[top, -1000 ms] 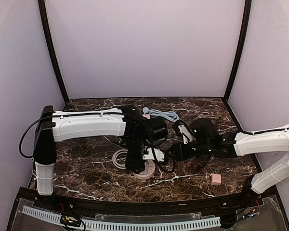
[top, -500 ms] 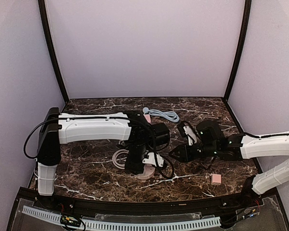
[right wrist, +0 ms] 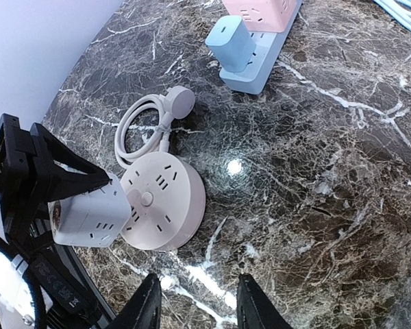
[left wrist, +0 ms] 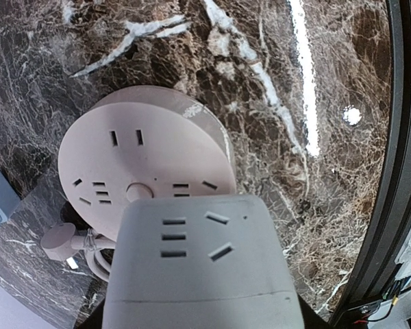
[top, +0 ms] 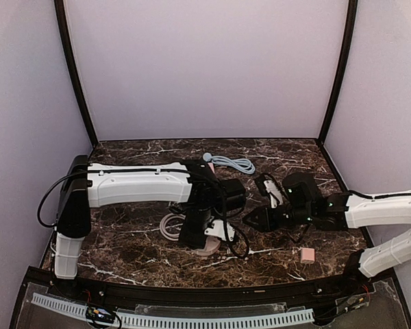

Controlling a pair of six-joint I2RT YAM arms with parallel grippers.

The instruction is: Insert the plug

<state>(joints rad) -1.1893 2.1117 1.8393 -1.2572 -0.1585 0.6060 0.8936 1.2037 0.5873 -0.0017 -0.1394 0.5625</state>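
Observation:
A round pale-pink socket disc point(top: 209, 245) lies on the marble table; it also shows in the left wrist view point(left wrist: 144, 161) and the right wrist view point(right wrist: 161, 202). My left gripper point(top: 207, 229) is shut on a white cube plug adapter point(left wrist: 198, 267) and holds it just above the disc's near edge, partly over it. The cube point(right wrist: 89, 216) sits between the black fingers point(right wrist: 48, 171). My right gripper point(top: 250, 221) is open and empty point(right wrist: 198, 298), to the right of the disc and apart from it.
The disc's white cord coil point(right wrist: 140, 123) and its plug point(right wrist: 178, 101) lie beside it. A blue power strip with a blue adapter point(right wrist: 250, 48) and a pink block point(right wrist: 260, 14) lie farther back. A small pink adapter point(top: 307, 256) lies front right. A pale-blue cable point(top: 233, 163) lies at the back.
My right gripper has barely moved, still to the right of the disc. My left arm has shifted slightly right, still holding the cube over the disc.

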